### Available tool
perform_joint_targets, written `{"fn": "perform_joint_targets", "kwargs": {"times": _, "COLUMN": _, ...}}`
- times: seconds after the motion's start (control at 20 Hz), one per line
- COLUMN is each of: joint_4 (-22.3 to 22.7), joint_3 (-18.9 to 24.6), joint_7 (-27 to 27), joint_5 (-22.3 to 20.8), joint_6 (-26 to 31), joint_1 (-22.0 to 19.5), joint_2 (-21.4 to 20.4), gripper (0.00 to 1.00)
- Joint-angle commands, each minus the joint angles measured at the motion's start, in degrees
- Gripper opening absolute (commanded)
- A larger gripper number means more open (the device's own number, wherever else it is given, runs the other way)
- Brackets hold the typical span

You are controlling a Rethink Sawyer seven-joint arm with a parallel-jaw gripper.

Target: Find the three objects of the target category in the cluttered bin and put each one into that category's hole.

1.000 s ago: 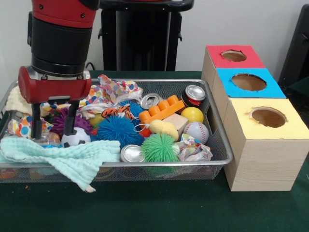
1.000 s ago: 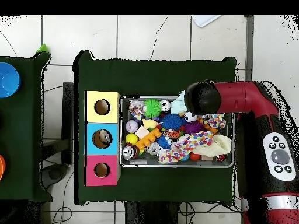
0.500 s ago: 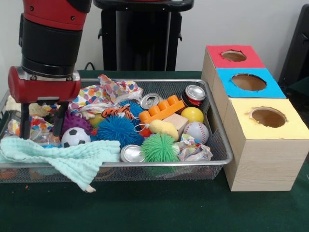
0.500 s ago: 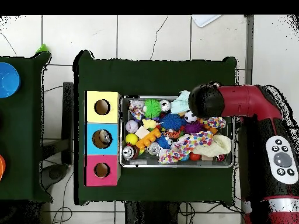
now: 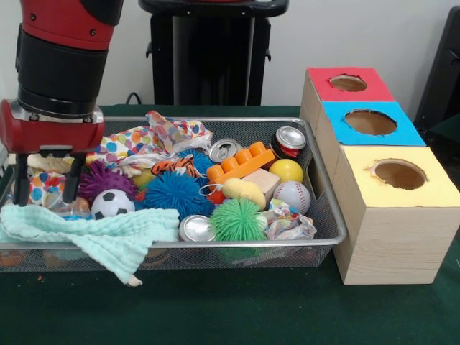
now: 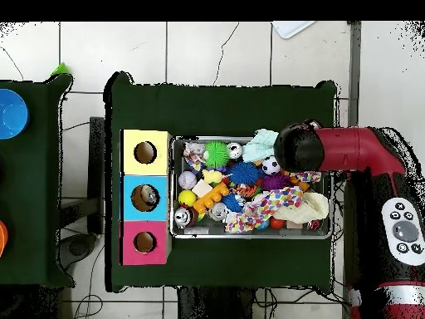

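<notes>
A wire bin holds mixed clutter: a soccer ball, purple, blue and green spiky balls, a yellow ball, a baseball, three cans, an orange brick and a wooden block. My gripper hangs open over the bin's left end, left of the soccer ball, with nothing between its fingers. Overhead, the arm's black wrist hides the gripper. Three boxes stand to the right of the bin, with a red, a blue and a yellow hole.
A mint cloth drapes over the bin's front left rim. A spotted cloth lies at the back. Crumpled wrappers sit near the green ball. In the overhead view the boxes adjoin the bin's left side.
The gripper has slid left in the front view, off the soccer ball and toward the bin's end, still open. Nothing in the bin has moved.
</notes>
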Motion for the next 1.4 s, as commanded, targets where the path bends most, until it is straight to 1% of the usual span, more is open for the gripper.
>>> {"fn": "perform_joint_targets", "kwargs": {"times": 0.05, "joint_4": 5.08, "joint_3": -2.27, "joint_7": 2.36, "joint_5": -0.51, "joint_6": 2.67, "joint_1": 1.49, "joint_2": 2.97, "gripper": 1.00}}
{"fn": "perform_joint_targets", "kwargs": {"times": 0.55, "joint_4": 5.54, "joint_3": -3.78, "joint_7": 4.54, "joint_5": 1.98, "joint_6": 3.66, "joint_1": 2.29, "joint_2": 3.28, "gripper": 1.00}}
{"fn": "perform_joint_targets", "kwargs": {"times": 0.8, "joint_4": 5.87, "joint_3": -3.20, "joint_7": 4.07, "joint_5": 4.82, "joint_6": 4.91, "joint_1": 2.02, "joint_2": 3.61, "gripper": 1.00}}
{"fn": "perform_joint_targets", "kwargs": {"times": 1.0, "joint_4": 7.43, "joint_3": -2.62, "joint_7": 4.06, "joint_5": 6.89, "joint_6": 3.75, "joint_1": 0.89, "joint_2": 3.70, "gripper": 1.00}}
{"fn": "perform_joint_targets", "kwargs": {"times": 1.25, "joint_4": 8.07, "joint_3": -3.55, "joint_7": 4.71, "joint_5": 7.74, "joint_6": 2.99, "joint_1": 1.54, "joint_2": 4.05, "gripper": 1.00}}
{"fn": "perform_joint_targets", "kwargs": {"times": 1.4, "joint_4": 8.09, "joint_3": -4.10, "joint_7": 5.22, "joint_5": 8.44, "joint_6": 3.55, "joint_1": 1.85, "joint_2": 4.48, "gripper": 1.00}}
